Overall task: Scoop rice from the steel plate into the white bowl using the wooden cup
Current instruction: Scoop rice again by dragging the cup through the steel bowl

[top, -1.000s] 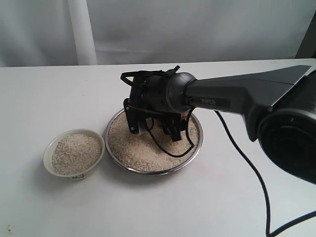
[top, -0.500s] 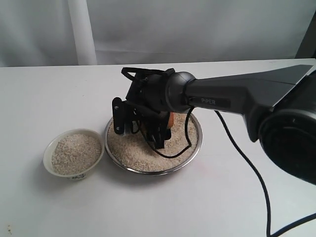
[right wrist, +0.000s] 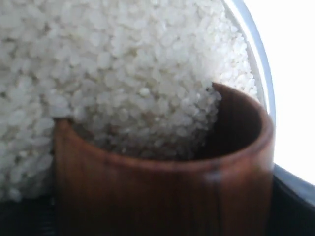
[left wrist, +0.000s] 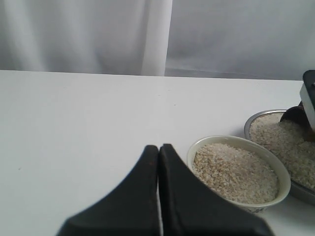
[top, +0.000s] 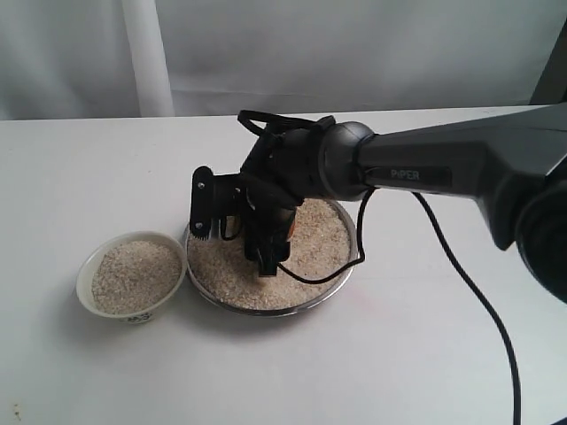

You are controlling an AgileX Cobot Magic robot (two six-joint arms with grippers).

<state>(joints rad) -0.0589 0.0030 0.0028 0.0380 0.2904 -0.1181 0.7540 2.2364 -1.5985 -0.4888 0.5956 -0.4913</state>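
Over the left half of the steel plate (top: 266,309), the right gripper (top: 233,232) is angled down into the rice (top: 314,243). Its jaws are clamped around the wooden cup (right wrist: 162,196), which is almost wholly hidden behind the dark wrist in the exterior view. In the right wrist view the cup's mouth is seen pressed against the heap, with grains spilling inside; its base is cut off. The white bowl (top: 85,274), filled with rice, is set on the worktop (top: 399,354) just beside the plate. The left gripper (left wrist: 158,162) is seen only in its own view — fingers pressed together, nothing held.
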